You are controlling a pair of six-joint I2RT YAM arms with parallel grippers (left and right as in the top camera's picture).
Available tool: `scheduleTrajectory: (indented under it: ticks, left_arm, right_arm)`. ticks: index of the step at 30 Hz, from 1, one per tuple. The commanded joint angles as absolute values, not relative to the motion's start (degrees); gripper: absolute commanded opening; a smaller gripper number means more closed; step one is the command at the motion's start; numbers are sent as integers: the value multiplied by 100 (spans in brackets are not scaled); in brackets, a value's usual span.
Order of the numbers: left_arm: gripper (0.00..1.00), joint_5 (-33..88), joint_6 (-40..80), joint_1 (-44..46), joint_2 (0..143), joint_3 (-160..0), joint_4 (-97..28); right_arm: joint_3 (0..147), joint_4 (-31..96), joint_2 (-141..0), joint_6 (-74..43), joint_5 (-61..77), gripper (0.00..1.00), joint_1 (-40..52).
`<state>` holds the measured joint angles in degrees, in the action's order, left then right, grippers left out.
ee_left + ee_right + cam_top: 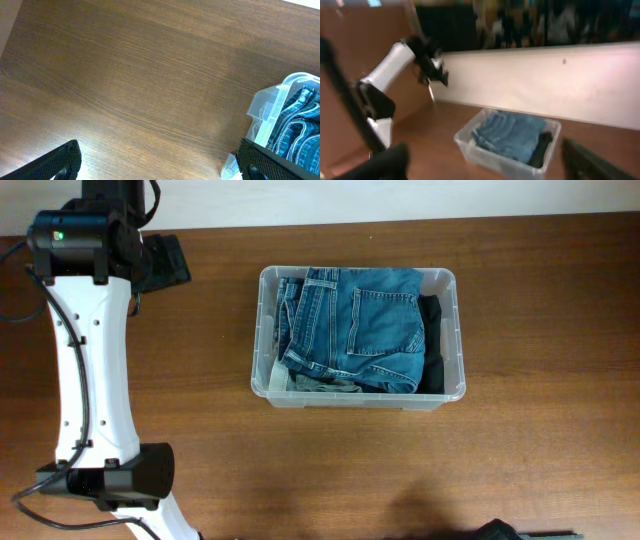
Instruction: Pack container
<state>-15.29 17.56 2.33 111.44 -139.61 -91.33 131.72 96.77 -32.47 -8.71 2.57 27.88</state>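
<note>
**Packed container at mid-bench, both pincers spread**

A clear, round-cornered rectangular plastic container stands near the middle of the brown wood-grain bench, its long side running left to right in the overhead view. Folded blue denim jeans lie on top inside it and cover most of the opening. A black garment is packed along the container's right end, and a strip of pale grey cloth shows under the jeans at the near edge.

The white left arm runs along the left side of the bench. Its left pincer is well apart from the container. In the left wrist view its two black fingers sit at opposite lower corners, spread wide with only bare bench between them, and a corner of the container shows at the right edge.

The right wrist view is blurred. The right pincer also appears spread wide and holds nothing. It looks across at the container from a distance, with a pale wall behind.
</note>
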Motion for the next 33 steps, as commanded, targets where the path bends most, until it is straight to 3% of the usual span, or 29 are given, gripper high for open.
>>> scheduleTrajectory:
  ticks: [1, 17, 33]
  left_arm:
    - [99, -1588, 1750, 235, 11126, -13965, -9137]
    - [99, -1588, 1750, 235, 11126, -13965, -9137]
    - [99, -1588, 1750, 235, 11126, -13965, -9137]
  right_arm:
    - [13133, 9725, -2602, -906, 231, 99, 2773]
    - [13133, 9732, -972, -773, 209, 99, 2779]
    - [12606, 9258, -805, -757, 196, 99, 2777]
